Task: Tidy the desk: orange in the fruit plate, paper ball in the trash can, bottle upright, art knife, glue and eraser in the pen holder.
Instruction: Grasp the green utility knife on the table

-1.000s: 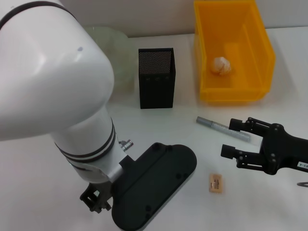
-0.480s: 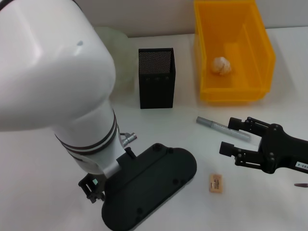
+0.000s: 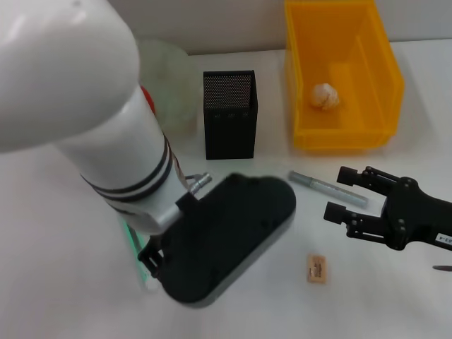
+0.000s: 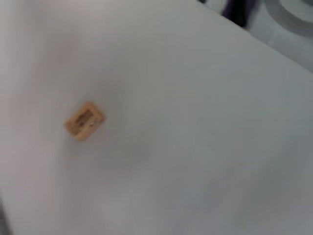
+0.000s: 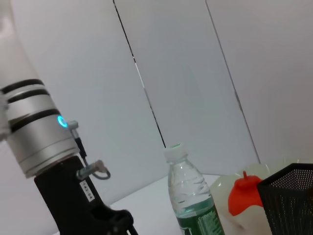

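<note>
Two arms show: the left arm has swung up off the desk (image 3: 56,282), leaving the bottle (image 5: 193,200) upright. Its claw is hidden. The right claw (image 3: 353,194), spread, hovers beside the grey pen-like tool.

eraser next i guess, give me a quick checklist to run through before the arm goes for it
1. Eraser lying free on the table, nothing on top of it: ok.
2. Right gripper open: ok.
3. Pen holder upright with its mouth unblocked: ok.
4. Grey pen-like tool on the table just under the right gripper's fingers, could get nudged: not ok.
5. Left gripper low over the table, its black wrist housing lying between the eraser and the holder: not ok; open or shut: cannot tell.
6. Paper ball in the trash can, bottle upright: ok.
</note>
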`<action>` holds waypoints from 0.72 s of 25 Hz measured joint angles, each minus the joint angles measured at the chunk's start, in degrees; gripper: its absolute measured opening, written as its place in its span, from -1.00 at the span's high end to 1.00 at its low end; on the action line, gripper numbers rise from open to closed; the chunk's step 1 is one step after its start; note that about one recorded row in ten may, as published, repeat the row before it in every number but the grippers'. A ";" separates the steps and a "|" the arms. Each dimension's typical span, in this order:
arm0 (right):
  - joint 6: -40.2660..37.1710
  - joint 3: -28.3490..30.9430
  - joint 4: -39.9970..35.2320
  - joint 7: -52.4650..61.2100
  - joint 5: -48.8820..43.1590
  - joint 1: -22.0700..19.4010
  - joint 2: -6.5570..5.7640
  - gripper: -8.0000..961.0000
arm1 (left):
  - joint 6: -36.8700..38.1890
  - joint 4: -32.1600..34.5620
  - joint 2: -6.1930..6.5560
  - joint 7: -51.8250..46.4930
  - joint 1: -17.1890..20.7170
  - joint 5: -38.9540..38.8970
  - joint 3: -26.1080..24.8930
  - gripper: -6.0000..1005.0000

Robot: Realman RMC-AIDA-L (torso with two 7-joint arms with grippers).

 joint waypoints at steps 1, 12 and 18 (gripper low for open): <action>-0.01 0.01 -0.02 -0.02 0.01 0.08 0.00 -0.73 | -0.45 -0.55 -0.20 -0.49 0.40 -0.52 -0.75 -0.35; 0.38 0.01 -1.06 -0.59 -0.10 0.24 -0.20 -0.73 | -1.00 -0.73 -3.87 -12.69 10.02 -1.92 -9.51 -0.33; 0.48 -0.08 -1.43 -0.61 -0.23 0.29 -0.24 -0.73 | -3.84 2.27 -4.36 -26.71 16.58 -1.33 -13.39 -0.33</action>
